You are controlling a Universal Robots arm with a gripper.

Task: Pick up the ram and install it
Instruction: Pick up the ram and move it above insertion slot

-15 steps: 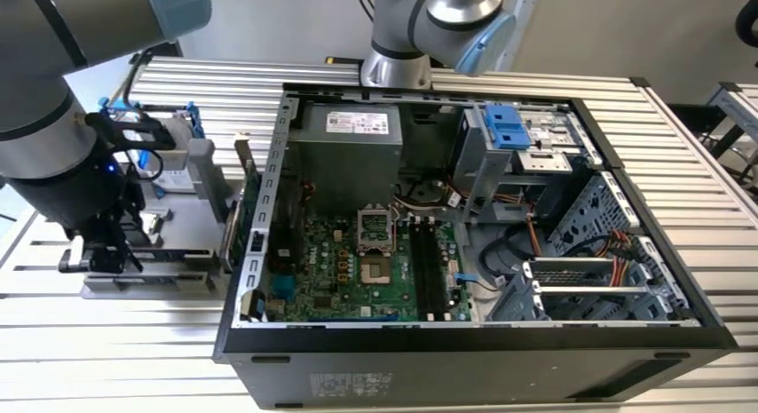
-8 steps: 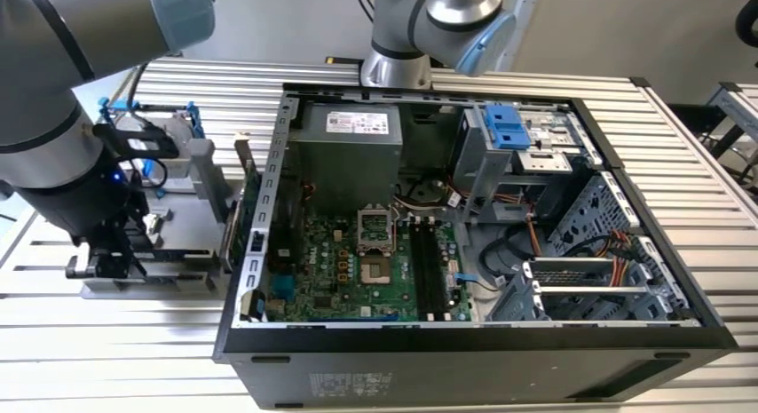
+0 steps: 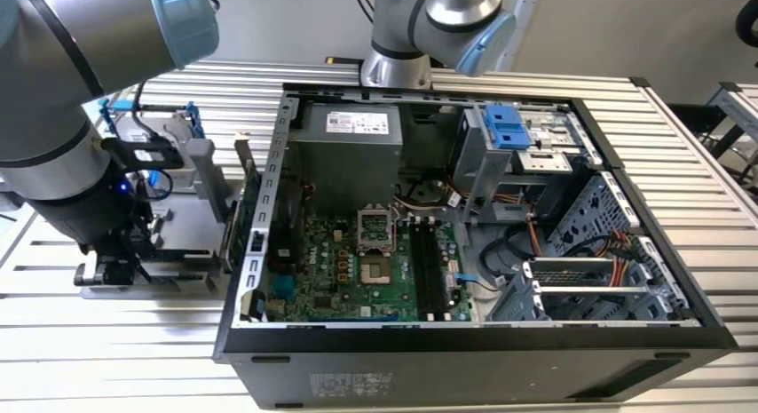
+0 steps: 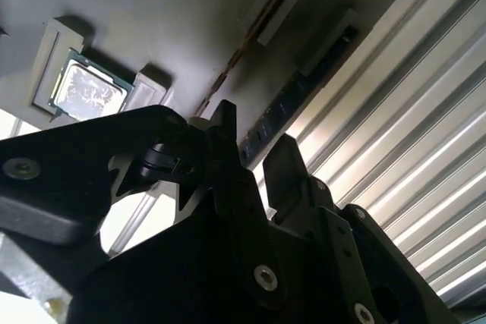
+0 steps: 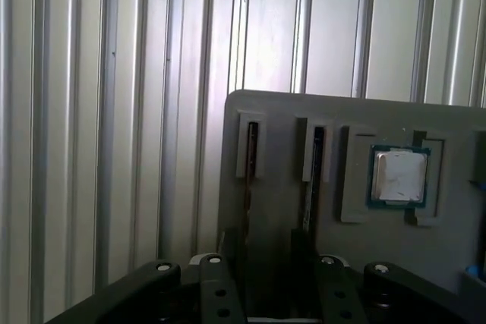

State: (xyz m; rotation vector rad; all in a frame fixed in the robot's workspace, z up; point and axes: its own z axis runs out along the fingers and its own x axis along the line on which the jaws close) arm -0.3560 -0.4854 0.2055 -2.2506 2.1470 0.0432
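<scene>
The computer case point(image 3: 474, 360) sits in the middle of the tabletop point(image 3: 698, 164). A tray point(image 3: 177, 249) lies beside it, on the exterior view's left. In the first wrist view, the ram point(image 5: 317, 165) stands on edge in a tray slot, with another stick point(image 5: 249, 157) in the next slot, between it and the processor chip point(image 5: 399, 176) in its pocket.

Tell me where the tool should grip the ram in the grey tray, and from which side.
Probably across its two flat faces, near the exposed long edge, coming down from above. The ram stands on edge in a narrow slot of the tray, so only that upper strip is free.
</scene>
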